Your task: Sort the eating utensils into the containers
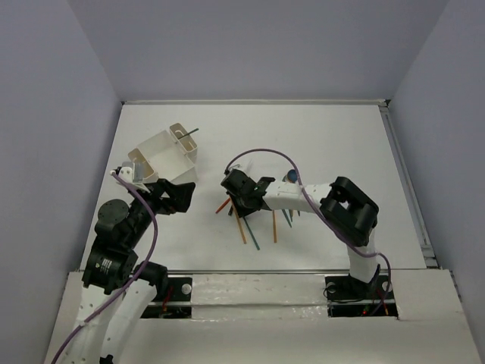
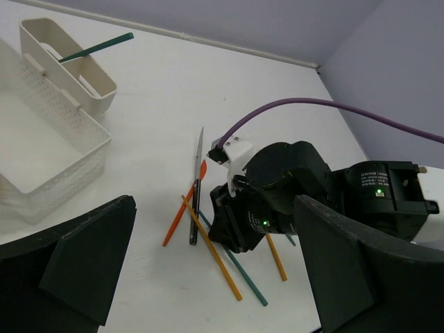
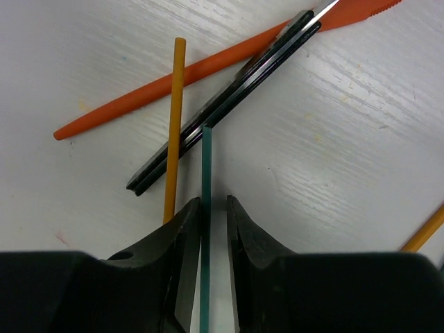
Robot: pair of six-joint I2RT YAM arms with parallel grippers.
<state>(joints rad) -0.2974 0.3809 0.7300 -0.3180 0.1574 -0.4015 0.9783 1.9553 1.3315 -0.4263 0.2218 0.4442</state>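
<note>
White tabletop (image 1: 318, 129) under right gripper (image 3: 214, 202), narrow astride teal stick (image 3: 206, 159), lower end hidden; left gripper (image 2: 214, 208) wide.

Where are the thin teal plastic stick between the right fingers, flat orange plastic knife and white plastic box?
Thin teal plastic stick (image 3: 205, 173): right wrist view, shaft.
Flat orange plastic knife (image 3: 125, 100): right wrist view, handle.
White plastic box (image 2: 69, 173): left wrist view, side wall.

There's the container (image 1: 167, 155) at ten o'clock on the table (image 1: 318, 129), with one stick (image 1: 187, 133) leaning out of its one-o'clock end compartment. The left gripper (image 1: 130, 171) hangs at its seven o'clock. The utensil pile (image 1: 254, 224) lies at the container's four o'clock. The right gripper (image 3: 214, 208) is over the pile's eleven-o'clock edge, with a lone stick (image 3: 206, 166) running twelve-to-six between its fingers.
</note>
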